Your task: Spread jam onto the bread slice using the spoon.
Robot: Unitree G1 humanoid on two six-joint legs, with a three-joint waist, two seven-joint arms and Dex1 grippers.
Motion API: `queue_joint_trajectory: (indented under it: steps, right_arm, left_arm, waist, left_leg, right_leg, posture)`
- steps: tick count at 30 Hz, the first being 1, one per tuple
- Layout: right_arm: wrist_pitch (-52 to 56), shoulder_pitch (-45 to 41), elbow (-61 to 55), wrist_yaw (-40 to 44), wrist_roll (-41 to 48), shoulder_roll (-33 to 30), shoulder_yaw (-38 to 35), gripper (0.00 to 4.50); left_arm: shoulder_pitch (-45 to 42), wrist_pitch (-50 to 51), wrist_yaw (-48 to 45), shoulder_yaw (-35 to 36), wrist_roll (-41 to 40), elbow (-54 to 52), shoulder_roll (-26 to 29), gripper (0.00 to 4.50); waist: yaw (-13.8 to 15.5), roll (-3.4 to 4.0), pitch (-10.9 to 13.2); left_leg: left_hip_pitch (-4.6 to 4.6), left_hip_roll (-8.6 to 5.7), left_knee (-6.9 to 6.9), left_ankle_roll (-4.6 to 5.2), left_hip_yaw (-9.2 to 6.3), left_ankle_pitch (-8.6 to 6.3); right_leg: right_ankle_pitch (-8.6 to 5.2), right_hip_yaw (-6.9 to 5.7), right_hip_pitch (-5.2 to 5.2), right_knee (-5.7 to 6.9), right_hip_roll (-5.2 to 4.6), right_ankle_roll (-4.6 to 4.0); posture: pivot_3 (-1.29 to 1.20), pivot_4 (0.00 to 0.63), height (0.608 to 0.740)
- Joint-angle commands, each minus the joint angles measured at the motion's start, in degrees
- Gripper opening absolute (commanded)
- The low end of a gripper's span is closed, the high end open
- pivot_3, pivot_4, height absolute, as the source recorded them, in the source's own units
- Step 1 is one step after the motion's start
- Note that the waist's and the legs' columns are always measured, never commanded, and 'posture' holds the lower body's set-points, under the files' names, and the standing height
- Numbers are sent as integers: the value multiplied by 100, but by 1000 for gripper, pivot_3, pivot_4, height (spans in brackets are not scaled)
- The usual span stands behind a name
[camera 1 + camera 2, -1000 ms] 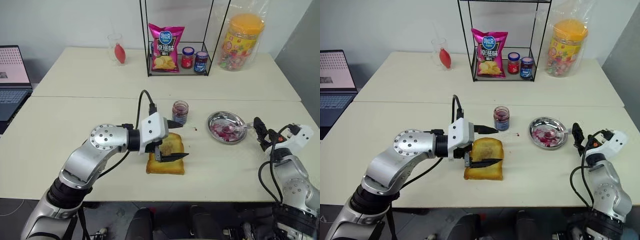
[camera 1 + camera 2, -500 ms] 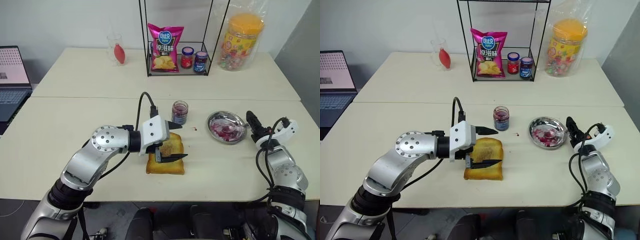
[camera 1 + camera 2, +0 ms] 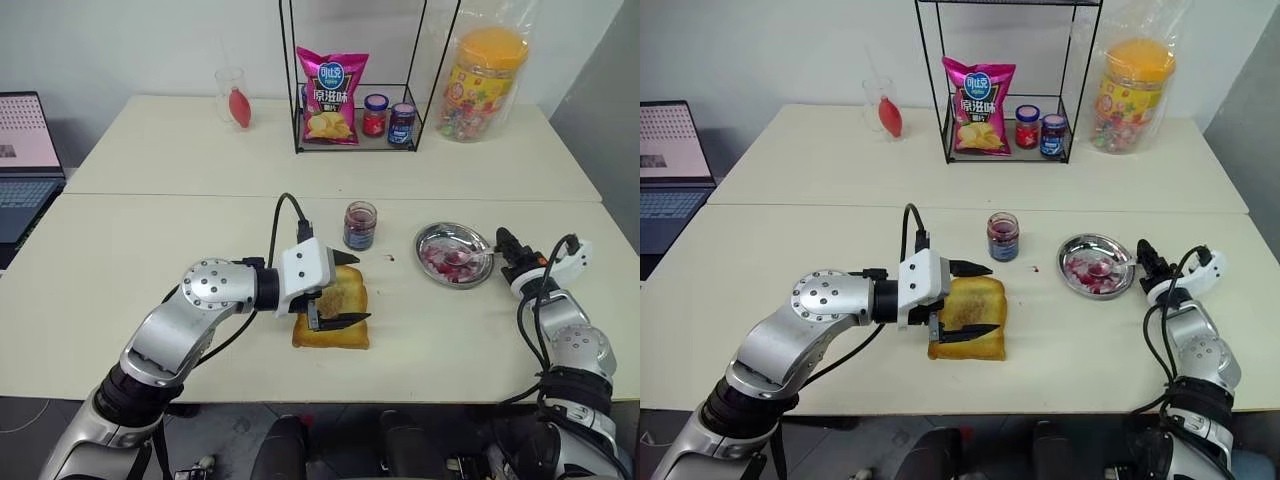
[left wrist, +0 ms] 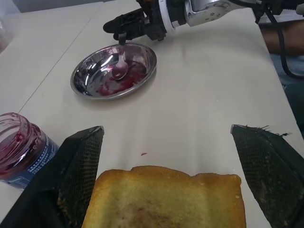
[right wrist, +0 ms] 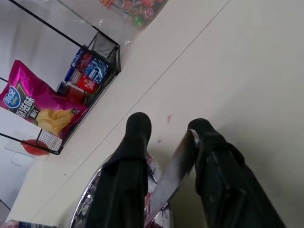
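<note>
**Ana:** Since a second ago, the right pincer [image 3: 503, 243] has been sliding in to the rim of the round steel dish [image 3: 432, 245] and narrowing around the slim silvery spoon [image 4: 120, 67], whose handle is lying against one finger; whether it is gripping yet, I cannot tell.

**Ben:** And the left pincer [image 3: 346, 289]?

**Ana:** Spread wide, one finger on each side of the thick golden toast slice [image 3: 340, 318], left of the dish, hovering above it without touching.

**Ben:** Where is the jam?

**Ana:** In the small lidless glass jar [image 3: 360, 225], between toast and dish, with smears in the dish itself.

**Ben:** Any writing?

**Ana:** Chinese characters are showing on the pink crisp bag [image 3: 331, 95] in the black wire rack [image 3: 300, 120] behind; I am not managing to read them.
</note>
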Motion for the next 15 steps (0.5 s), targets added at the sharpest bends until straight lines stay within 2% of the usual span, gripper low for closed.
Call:
queue_joint_trajectory:
  steps: [1, 3, 7, 15]
  right_arm:
    - [-18, -98, -101, 78, 175, -109, -123, 480]
    - [15, -89, -163, 90, 239, -118, -116, 49]
    - [147, -61, -457, 109, 428, -134, -83, 49]
    - [811, -150, -2299, -70, 927, -439, 281, 49]
  left_arm:
    - [-17, -148, 11, 182, 39, -30, 22, 4500]
    - [24, -145, 26, 211, 31, -27, 21, 4500]
    - [120, -15, 171, 373, -77, -47, -56, 4500]
    - [359, 301, 910, 1032, -35, -22, -232, 4500]
  waist:
    - [0, 0, 0]
    - [-1, 0, 0]
    - [-3, 0, 0]
    - [-4, 15, 8]
  left_leg:
    - [0, 0, 1, 1, 0, 0]
    - [5, 0, 2, 2, 1, 2]
    - [33, 0, -1, 3, 4, 2]
    - [33, 2, -3, 4, 6, 2]
  right_leg:
    - [2, 0, 1, -1, 0, 2]
    - [5, 1, 8, -3, 0, 3]
    - [5, 4, 33, -5, 0, 3]
    - [4, 7, 31, -5, 0, 3]
  posture:
    - [0, 150, 740]
    - [0, 150, 740]
    - [0, 150, 740]
    - [0, 150, 740]
